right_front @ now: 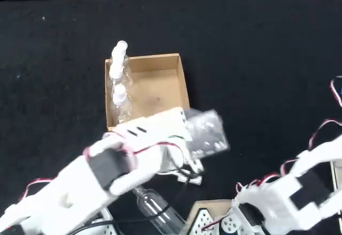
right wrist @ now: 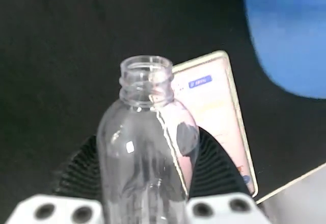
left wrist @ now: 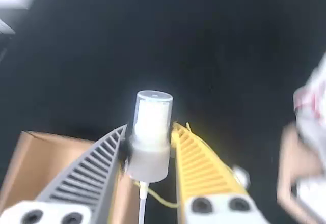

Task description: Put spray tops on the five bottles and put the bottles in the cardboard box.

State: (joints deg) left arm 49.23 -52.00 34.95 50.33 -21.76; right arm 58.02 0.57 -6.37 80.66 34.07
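The cardboard box (right_front: 160, 85) stands mid-table, and three capped bottles (right_front: 118, 85) lie along its left wall. My left gripper (left wrist: 147, 132) is shut on a white spray top (left wrist: 150, 137) whose thin tube hangs down between the grey and yellow fingers. From above, that gripper (right_front: 189, 173) hangs just in front of the box's near right corner. My right gripper (right wrist: 147, 158) is shut on a clear bottle (right wrist: 145, 152) with an open, uncapped neck. From above another clear bottle (right_front: 155, 208) lies slanted at the front edge, its neck pointing to the back left.
A clear plastic bag (right_front: 209, 132) is up in the air at the left gripper, by the box's right front corner. The right arm (right_front: 288, 200) fills the front right. Behind the held bottle lie a pale flat card (right wrist: 214, 112) and a blue object (right wrist: 285, 30). Black cloth covers the table.
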